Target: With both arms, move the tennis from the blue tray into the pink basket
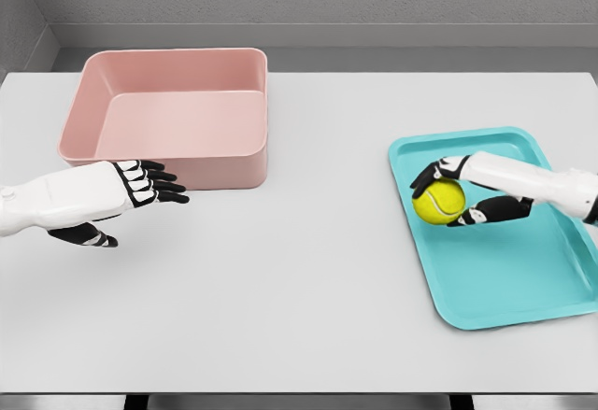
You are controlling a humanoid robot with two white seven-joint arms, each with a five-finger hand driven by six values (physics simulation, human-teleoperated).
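Resting on white table, blue tray at right; right hand closing fingers around yellow ball inside it. Left hand hovering open, empty, before pink basket. Grasping step; probably lifting next, then passing leftward

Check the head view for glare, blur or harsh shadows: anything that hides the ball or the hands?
Head view: sharp throughout, even soft lighting, no glare; only faint shadows under the basket and tray. The ball reads clearly in the right robot hand; the left robot hand is crisp, fingers spread.
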